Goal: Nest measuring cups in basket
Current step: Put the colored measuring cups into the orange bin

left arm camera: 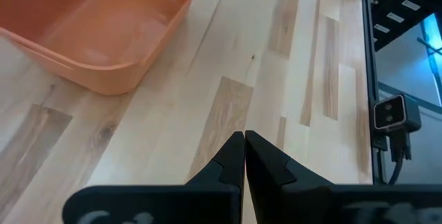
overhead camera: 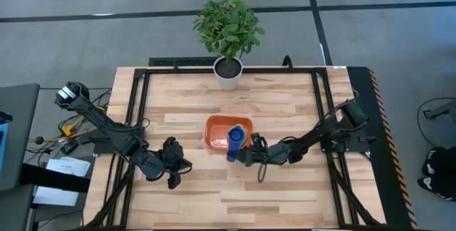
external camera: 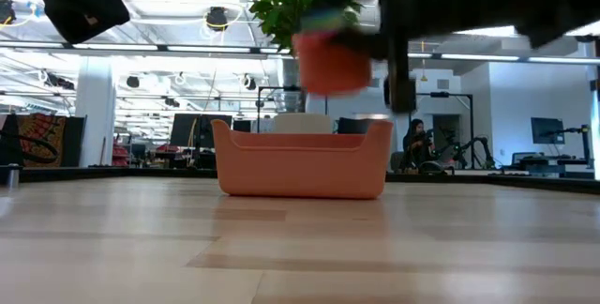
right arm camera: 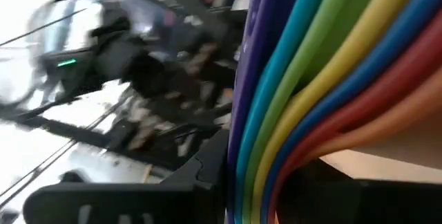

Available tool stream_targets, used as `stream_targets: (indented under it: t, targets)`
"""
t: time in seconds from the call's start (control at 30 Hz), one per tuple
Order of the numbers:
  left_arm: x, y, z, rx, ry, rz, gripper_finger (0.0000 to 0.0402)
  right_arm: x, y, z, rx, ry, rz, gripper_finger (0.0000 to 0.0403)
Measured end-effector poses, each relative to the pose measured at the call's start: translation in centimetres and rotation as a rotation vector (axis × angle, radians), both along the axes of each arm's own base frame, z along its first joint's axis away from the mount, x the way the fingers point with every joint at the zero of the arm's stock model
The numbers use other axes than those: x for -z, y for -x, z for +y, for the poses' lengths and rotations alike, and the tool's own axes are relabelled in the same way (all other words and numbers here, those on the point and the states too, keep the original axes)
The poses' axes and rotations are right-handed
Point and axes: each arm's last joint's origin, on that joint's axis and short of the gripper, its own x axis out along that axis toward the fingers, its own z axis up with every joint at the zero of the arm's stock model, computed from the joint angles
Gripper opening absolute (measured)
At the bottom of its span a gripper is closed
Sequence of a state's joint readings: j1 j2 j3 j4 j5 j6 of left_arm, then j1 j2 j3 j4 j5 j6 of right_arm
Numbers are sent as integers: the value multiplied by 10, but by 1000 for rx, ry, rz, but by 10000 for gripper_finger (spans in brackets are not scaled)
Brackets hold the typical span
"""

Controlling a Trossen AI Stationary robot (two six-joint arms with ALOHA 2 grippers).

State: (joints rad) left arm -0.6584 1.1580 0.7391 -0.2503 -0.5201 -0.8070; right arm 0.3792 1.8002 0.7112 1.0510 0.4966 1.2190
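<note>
The measuring cups [overhead camera: 236, 137] are nested into one stack, blue on top and orange-red outermost [external camera: 328, 60]. The stack hangs in the air over the near right part of the orange basket [overhead camera: 217, 132], which rests on its flat bottom on the table [external camera: 302, 159]. My right gripper [overhead camera: 246, 154] reaches in from the table's right and is shut on the stack's handles. My left gripper [overhead camera: 175, 168] is shut and holds nothing, high over the table to the near left of the basket [left arm camera: 90, 37]; its fingertips meet [left arm camera: 245, 151]. My right gripper pinches the stacked flat handles [right arm camera: 290, 106] between its two fingers, one dark finger [right arm camera: 207, 162] against the navy side and the other on the orange side. It comes in about level from the table's right. The stack is lifted clear, above the basket's rim [external camera: 328, 60].
A white pot with a green plant [overhead camera: 228, 70] stands at the table's far edge, behind the basket. Black rails [overhead camera: 135, 117] run along the table's left and right sides. Bare wood [overhead camera: 228, 195] lies toward the near edge. A person [external camera: 414, 144] is far off in the room.
</note>
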Motion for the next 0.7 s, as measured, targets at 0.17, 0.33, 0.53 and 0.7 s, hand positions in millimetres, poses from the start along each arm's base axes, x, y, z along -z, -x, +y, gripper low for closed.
stream_targets:
  t: [0.17,0.33,0.53,0.7]
  targets:
    - [0,0,0,-8,-1,-3,0,23,-16,-8,38,-70,-24,96]
    - [0,0,0,-3,0,4,0,17,-37,-8,30,-103,-133,96]
    - [1,0,1,-9,-10,9,0,5,-49,1,28,-57,-142,96]
    - [3,-1,6,-30,-30,29,0,9,-57,-2,87,-38,-43,96]
